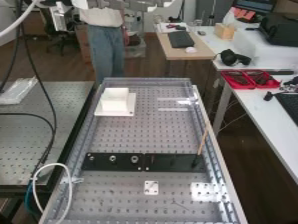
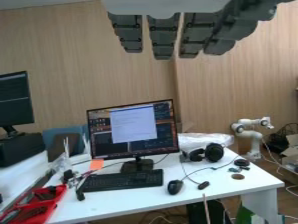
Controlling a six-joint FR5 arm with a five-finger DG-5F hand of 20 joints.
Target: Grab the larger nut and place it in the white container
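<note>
On the flat black bar (image 1: pixel 123 168), the larger nut (image 1: pixel 113 159), a round metal ring, stands between the smaller nut (image 1: pixel 91 157) and the round metal bearing (image 1: pixel 134 159). The bar lies across a grey perforated metal surface (image 1: pixel 146 135). Beyond the bar, near the surface's far end, the white block-shaped container (image 1: pixel 116 101) sits on a flat white plate (image 1: pixel 132 105). My hand (image 2: pixel 163 37) is well apart from the larger nut and makes no contact with it. Its dark grey fingers (image 2: pixel 126 32) are extended and straight: gaps separate some, while others overlap as seen from my wrist. That view faces a white desk (image 2: pixel 133 202) bearing a black monitor (image 2: pixel 133 130) and a black keyboard (image 2: pixel 122 181).
</note>
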